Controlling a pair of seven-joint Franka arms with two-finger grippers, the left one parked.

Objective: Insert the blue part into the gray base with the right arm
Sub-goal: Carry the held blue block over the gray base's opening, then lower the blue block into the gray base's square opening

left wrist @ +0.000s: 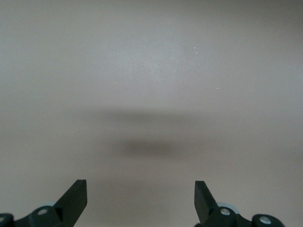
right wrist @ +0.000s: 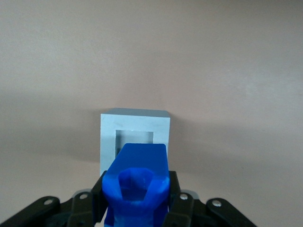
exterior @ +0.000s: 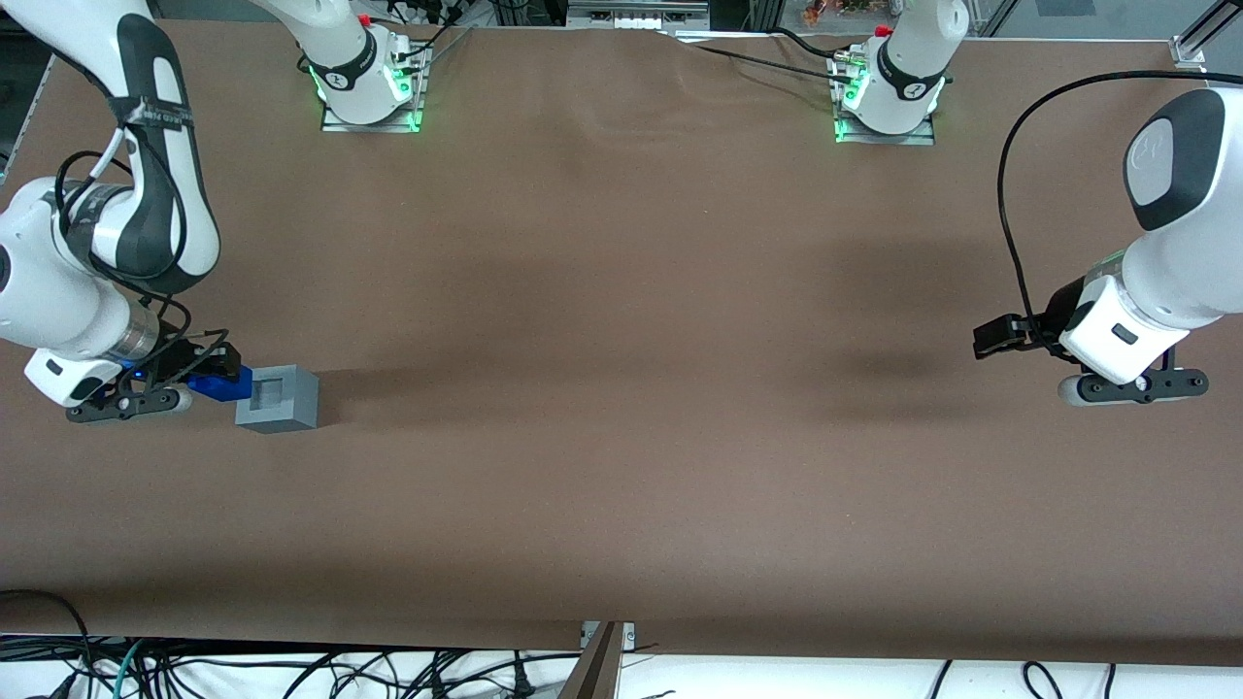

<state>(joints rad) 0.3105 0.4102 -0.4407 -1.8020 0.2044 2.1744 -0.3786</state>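
Gray base (exterior: pixel 279 399) noted on brown table (exterior: pixel 621 388), toward working arm's end, square recess facing up. Blue part (exterior: pixel 221 382) clamped between black fingers of gripper (exterior: pixel 199 372), held just beside base and slightly above it, overlapping recess edge in right wrist view (right wrist: pixel 137 182). Base (right wrist: pixel 135 137) directly ahead of gripper (right wrist: pixel 137 198). Contact between part and base not determinable.

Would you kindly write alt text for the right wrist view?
The black gripper holds a blue part, its fingers shut on both sides. The part hangs above the gray base, over its square recess, on a plain brown table.
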